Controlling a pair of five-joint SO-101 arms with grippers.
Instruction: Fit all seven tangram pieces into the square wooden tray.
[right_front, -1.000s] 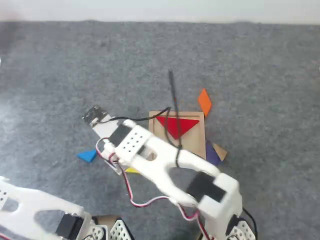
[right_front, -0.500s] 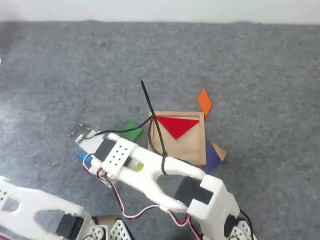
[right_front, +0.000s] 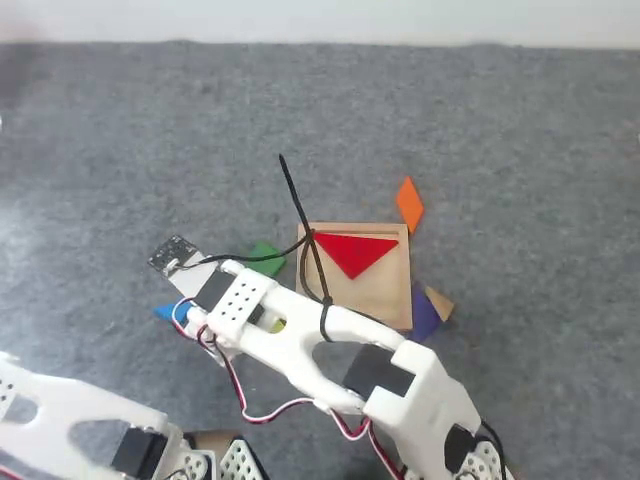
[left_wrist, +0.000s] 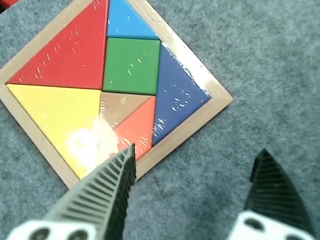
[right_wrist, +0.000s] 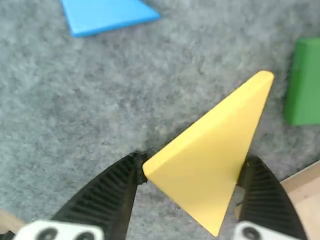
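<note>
Swung left off the tray (right_front: 385, 295) since a second ago, the right gripper (right_wrist: 194, 165) straddles the yellow triangle (right_wrist: 210, 170), centre-left in the high view. Probably light, stiff, slippery wood; flat edges suit gripping.

Counting the left gripper's (left_wrist: 192, 165) side as six o'clock, the wooden tray's (left_wrist: 200, 114) green square (left_wrist: 131, 65) has a red triangle (left_wrist: 65, 50) at nine, a blue triangle (left_wrist: 127, 22) at twelve, a navy triangle (left_wrist: 177, 95) at four and a tan triangle (left_wrist: 120, 106) at six. The gripper's fingers (left_wrist: 110, 195) stand spread over carpet (left_wrist: 250, 60).
</note>
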